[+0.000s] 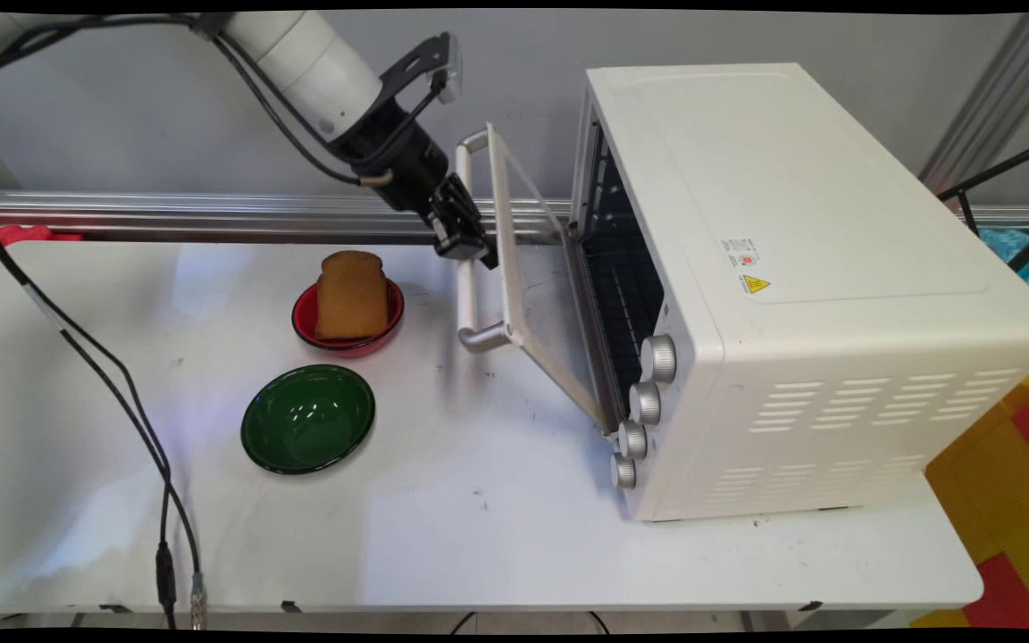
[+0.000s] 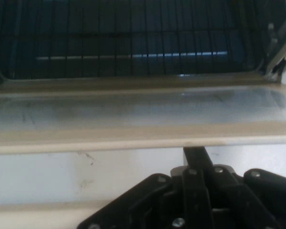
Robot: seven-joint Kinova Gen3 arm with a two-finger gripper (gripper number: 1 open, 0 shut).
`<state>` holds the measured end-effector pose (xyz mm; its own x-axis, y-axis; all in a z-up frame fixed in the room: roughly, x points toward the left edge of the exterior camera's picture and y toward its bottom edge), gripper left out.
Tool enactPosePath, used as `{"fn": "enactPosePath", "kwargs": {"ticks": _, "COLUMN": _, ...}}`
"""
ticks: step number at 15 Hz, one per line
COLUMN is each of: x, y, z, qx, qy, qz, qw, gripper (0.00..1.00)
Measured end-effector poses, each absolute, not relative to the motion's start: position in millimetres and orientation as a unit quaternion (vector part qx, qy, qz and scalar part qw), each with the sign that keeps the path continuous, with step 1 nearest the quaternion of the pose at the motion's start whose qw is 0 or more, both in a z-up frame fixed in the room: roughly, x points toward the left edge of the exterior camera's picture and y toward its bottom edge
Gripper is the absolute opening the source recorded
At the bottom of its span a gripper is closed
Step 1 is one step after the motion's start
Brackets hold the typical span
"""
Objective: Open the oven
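Pressing gripper (image 1: 472, 253) against handle (image 1: 468, 259) of half-open oven door (image 1: 528, 286); we can't tell if claw is spread or pinched. Hand cam: we see door's top edge, rack (image 2: 133, 43) inside open oven. Toast (image 1: 352, 295) upright in red bowl (image 1: 307, 323), green bowl (image 1: 308, 418) nr it, on table (image 1: 479, 536) left of oven (image 1: 800, 286).
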<state>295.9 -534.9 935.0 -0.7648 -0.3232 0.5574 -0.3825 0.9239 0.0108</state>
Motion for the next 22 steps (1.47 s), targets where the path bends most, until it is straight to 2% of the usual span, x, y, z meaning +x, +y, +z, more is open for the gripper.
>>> {"fn": "enactPosePath", "kwargs": {"ticks": 22, "x": 352.7, "y": -516.6, "z": 856.4, "qx": 0.189, "qy": -0.946, "qz": 0.048, "qw": 0.259, "gripper": 0.00}}
